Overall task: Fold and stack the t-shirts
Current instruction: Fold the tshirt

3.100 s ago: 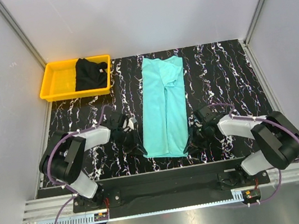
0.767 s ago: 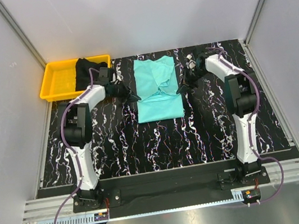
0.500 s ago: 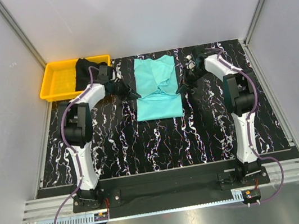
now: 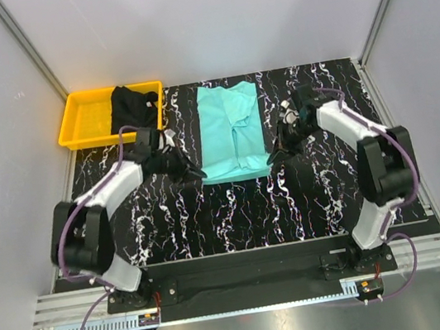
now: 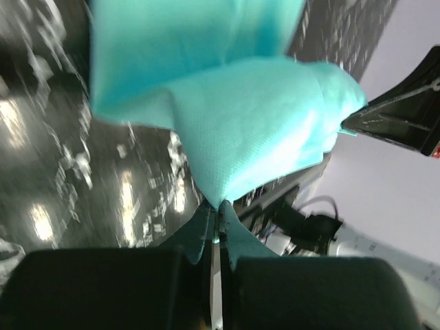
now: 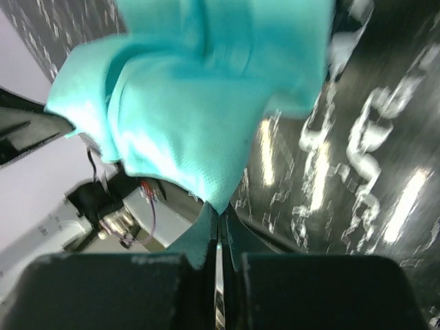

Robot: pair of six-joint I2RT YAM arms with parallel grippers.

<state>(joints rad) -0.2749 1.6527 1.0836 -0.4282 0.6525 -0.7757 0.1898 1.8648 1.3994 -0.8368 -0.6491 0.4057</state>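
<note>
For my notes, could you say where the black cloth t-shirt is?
Top view: the black cloth t-shirt lies at the right end of the yellow plastic tray, far left.

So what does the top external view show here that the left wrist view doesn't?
Only the top external view shows the yellow tray at the far left with the black t-shirt in it. It also shows the turquoise t-shirt's whole outline.

Only the left wrist view shows, close up, the left gripper shut with a corner of turquoise cloth pinched between its fingers.

Both show the turquoise t-shirt and the black marbled table.
</note>
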